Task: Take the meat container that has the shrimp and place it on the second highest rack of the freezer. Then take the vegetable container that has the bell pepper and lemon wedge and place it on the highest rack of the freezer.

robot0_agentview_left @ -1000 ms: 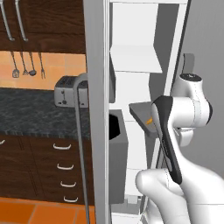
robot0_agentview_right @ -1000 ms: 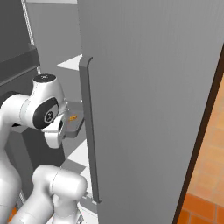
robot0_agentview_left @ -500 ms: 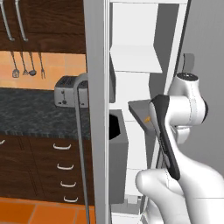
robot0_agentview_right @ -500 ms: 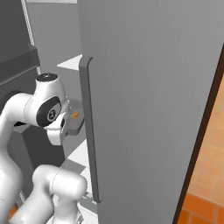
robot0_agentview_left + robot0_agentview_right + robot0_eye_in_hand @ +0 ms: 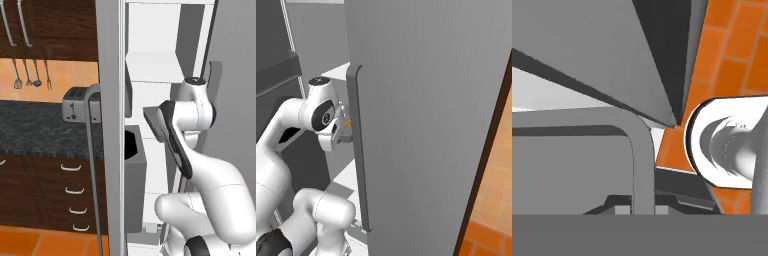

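One freezer door stands open, its long grey handle running vertical, top bend near the arm's wrist. End effector sits just left of that handle in the right base view, at the small grey tray with the orange item; hand view shows the tray's edge near the finger tips. White shelves of the interior lie behind the arm, stacked horizontally. Toaster on the dark surface to the left, well apart from the arm
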